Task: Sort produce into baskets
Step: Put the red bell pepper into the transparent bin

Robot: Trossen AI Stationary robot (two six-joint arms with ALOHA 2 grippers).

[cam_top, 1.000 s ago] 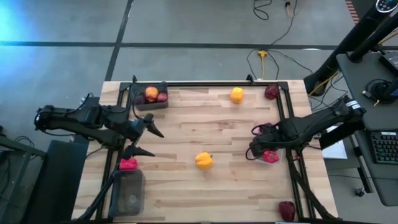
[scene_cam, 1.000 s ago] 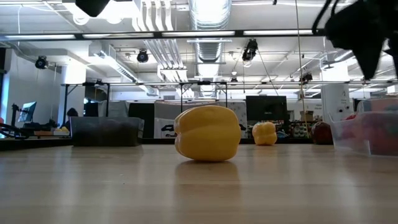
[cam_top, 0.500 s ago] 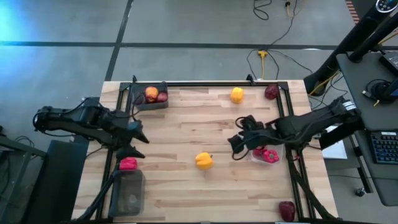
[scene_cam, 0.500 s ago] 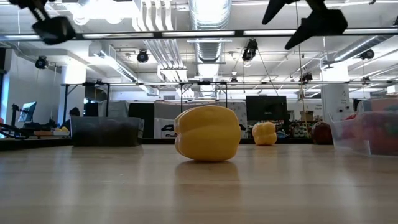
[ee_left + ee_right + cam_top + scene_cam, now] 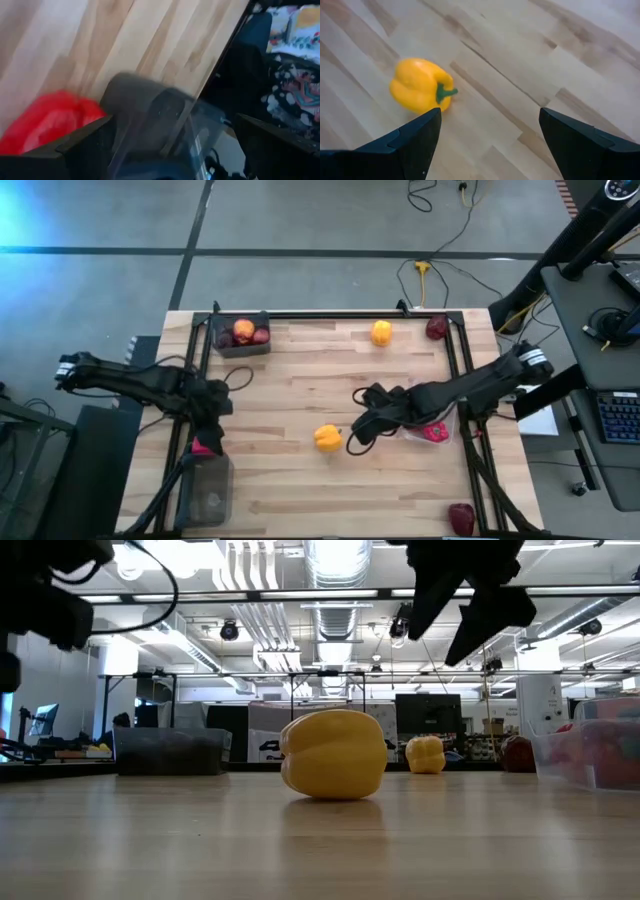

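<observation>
Baskets first: smoky dark translucent plastic bin [image 5: 243,337] at the far left corner of the pale wooden slat table [image 5: 300,480], holding an orange-yellow round fruit [image 5: 243,330] between two dark red apples, one [image 5: 262,336] clearly seen, the other [image 5: 225,338] dim behind the wall. Second smoky dark bin [image 5: 205,492] at the near left edge, contents hard to make out through the tinted plastic. Clear plastic bin [image 5: 436,432] by the right rail, holding bright red bell peppers [image 5: 434,433], partly covered by the right arm. Loose on the table: glossy yellow bell pepper with a green stem [image 5: 327,438] near the middle, a second yellow pepper [image 5: 381,333] at the far edge, a dark red apple [image 5: 437,328] at the far right corner, another dark red piece [image 5: 461,518] at the near right corner, cut off by the frame. Right gripper [image 5: 358,435] just beside the central yellow pepper [image 5: 421,92], fingers spread wide, holding nothing. Left gripper [image 5: 208,430] over a red pepper [image 5: 203,447] that touches the near left bin, mostly hidden from above; fingers parted in the wrist view, red pepper [image 5: 47,121] and bin wall [image 5: 150,125] ahead, all blurred.
</observation>
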